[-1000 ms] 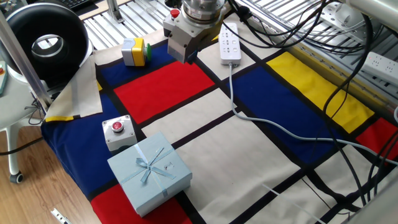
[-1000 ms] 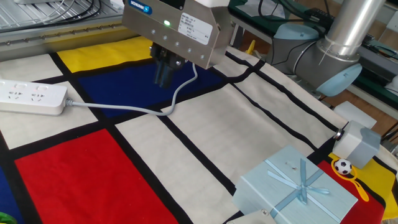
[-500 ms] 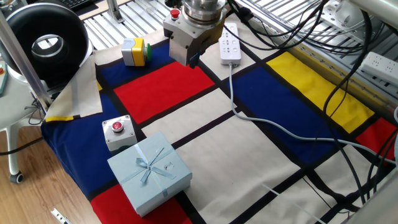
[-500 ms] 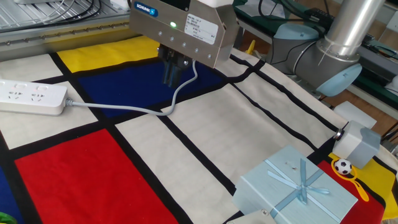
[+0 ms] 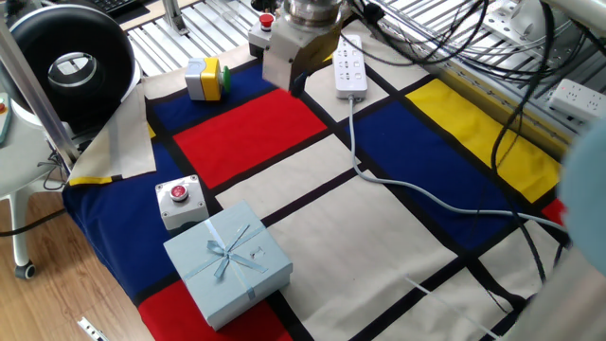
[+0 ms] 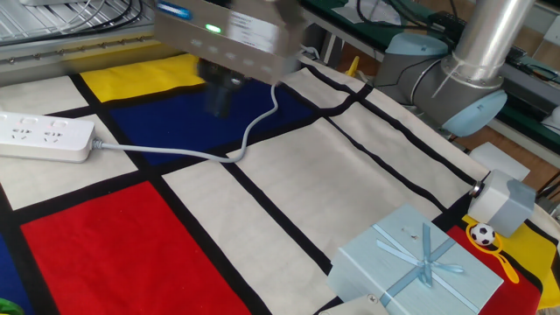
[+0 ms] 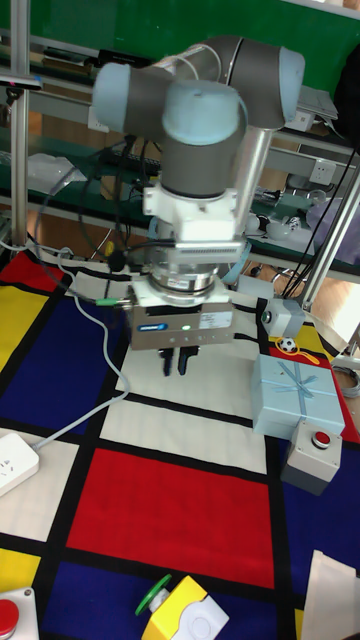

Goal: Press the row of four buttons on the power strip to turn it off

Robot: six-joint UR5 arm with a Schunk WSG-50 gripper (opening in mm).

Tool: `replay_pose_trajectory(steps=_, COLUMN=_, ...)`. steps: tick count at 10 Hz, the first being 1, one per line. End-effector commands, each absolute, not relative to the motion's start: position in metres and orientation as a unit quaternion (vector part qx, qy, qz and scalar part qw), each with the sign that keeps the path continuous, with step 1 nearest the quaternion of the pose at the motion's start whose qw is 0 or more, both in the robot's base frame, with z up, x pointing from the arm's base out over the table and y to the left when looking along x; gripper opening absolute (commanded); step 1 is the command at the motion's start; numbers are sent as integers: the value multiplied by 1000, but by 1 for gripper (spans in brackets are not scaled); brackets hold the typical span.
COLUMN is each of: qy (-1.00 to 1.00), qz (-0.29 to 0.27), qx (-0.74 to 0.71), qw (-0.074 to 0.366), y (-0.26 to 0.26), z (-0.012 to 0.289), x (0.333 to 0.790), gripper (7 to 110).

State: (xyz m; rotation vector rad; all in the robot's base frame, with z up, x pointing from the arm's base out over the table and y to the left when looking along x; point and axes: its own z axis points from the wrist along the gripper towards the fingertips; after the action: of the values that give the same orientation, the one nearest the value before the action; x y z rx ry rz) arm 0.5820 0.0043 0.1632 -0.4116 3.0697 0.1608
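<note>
The step in hand looks like the approach: the arm carries the pincer (image 7: 176, 364) above the tabletop (image 5: 379, 246), clear of everything, and no button is pressed yet. To do it well, the pincer should line up over the near end of the button row, with the fingers along the strip's long axis, then come straight down on each button in turn, lifting clear between presses so the light strip does not slide on the cloth. The tall fixed view shows a narrow gap between the two dark fingers (image 7: 185, 362), which hold nothing. In one fixed view the power strip (image 5: 349, 65) lies at about 2 o'clock from the pincer (image 5: 294, 83), near but apart, its pale grey cord (image 5: 417, 197) trailing toward 5 o'clock
</note>
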Motion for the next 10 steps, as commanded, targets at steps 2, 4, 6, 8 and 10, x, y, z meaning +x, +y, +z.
replay_pose_trajectory(steps=2, qy=988, qz=77, qx=-130, qw=30, y=-63, z=157, x=625, gripper=22)
replay_pose_trajectory(steps=4, qy=988, qz=69, qx=-135, qw=32, y=-98, z=141, x=641, gripper=22)
replay_pose_trajectory(steps=6, qy=985, qz=54, qx=-157, qw=40, y=-128, z=128, x=657, gripper=22)
replay_pose_trajectory(steps=8, qy=983, qz=48, qx=-167, qw=53, y=-144, z=120, x=670, gripper=22)
replay_pose_trajectory(steps=10, qy=983, qz=44, qx=-167, qw=59, y=-143, z=115, x=674, gripper=22)
